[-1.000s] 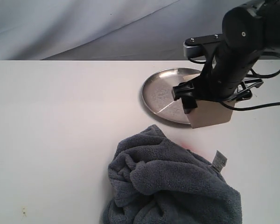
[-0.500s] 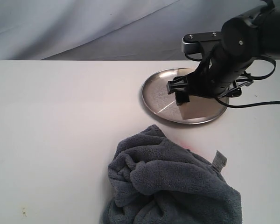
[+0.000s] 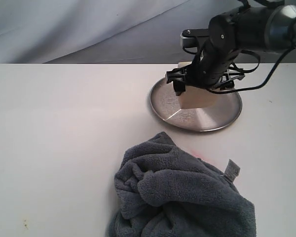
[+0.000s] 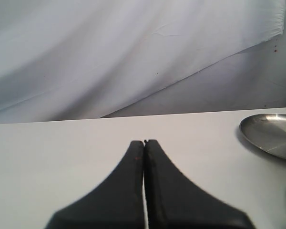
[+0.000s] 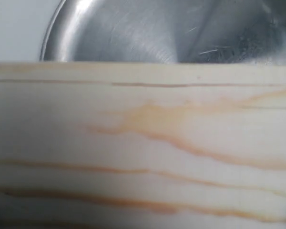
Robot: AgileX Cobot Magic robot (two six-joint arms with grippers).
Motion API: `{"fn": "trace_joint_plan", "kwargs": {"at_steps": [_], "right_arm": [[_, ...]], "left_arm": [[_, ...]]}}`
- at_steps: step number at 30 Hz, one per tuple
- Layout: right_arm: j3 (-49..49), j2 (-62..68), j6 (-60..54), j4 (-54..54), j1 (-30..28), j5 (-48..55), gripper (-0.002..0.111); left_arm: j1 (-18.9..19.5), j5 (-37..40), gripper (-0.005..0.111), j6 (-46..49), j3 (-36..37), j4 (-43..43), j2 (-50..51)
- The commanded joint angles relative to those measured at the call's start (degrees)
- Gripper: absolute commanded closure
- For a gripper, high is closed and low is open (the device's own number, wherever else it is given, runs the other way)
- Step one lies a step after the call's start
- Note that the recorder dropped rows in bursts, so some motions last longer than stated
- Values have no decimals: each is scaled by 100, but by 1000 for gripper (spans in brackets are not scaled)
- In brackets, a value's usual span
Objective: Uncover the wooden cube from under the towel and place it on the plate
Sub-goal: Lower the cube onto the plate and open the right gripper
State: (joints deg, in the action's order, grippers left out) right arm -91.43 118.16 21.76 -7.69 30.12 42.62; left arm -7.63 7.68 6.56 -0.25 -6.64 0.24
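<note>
Table (image 3: 64, 128): nothing on it has moved over the last second apart from the right arm and its load.

Towel (image 3: 182, 197): bunched in a heap at the table's 5 o'clock, same folds as a second ago, tag loop up at its 2 o'clock. It covers nothing we can see, so we judge the uncovering done.

Plate (image 3: 222, 116): at the table's 2 o'clock, unmoved.

Wooden cube (image 3: 195, 98): a second ago it hung over the plate's 5 o'clock rim. It has since travelled toward 11 o'clock and is now over the plate's middle. We judge the carry still under way and the release pending. We cannot tell whether its underside touches the metal.

Right gripper (image 3: 203, 85): jaws spread wide and clamped on the cube's opposite sides. One finger shows on the side facing 9 o'clock.

Orientation: all faces look alike, so there is no long axis. The wrist camera fills with one face of the cube (image 5: 143, 143). Its grain runs across the span between the jaws, and the plate (image 5: 133, 33) lies beyond it. From outside, the lower edge looks slightly off level.

Left gripper (image 4: 144, 143): fingertips pressed together, holding nothing.
</note>
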Motion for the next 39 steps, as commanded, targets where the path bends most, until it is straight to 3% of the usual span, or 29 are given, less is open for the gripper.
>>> {"fn": "trace_joint_plan", "kwargs": {"at_steps": [1, 15, 39], "right_arm": [[-812, 365, -428, 478, -296, 249, 108], [-2757, 1415, -599, 579, -564, 1094, 108], [-2800, 1911, -659, 589, -564, 776, 108]], "left_arm": [[-28, -12, 107, -14, 25, -10, -24], [-28, -12, 107, -14, 25, -10, -24], [-28, -12, 107, -14, 25, -10, -24]]}}
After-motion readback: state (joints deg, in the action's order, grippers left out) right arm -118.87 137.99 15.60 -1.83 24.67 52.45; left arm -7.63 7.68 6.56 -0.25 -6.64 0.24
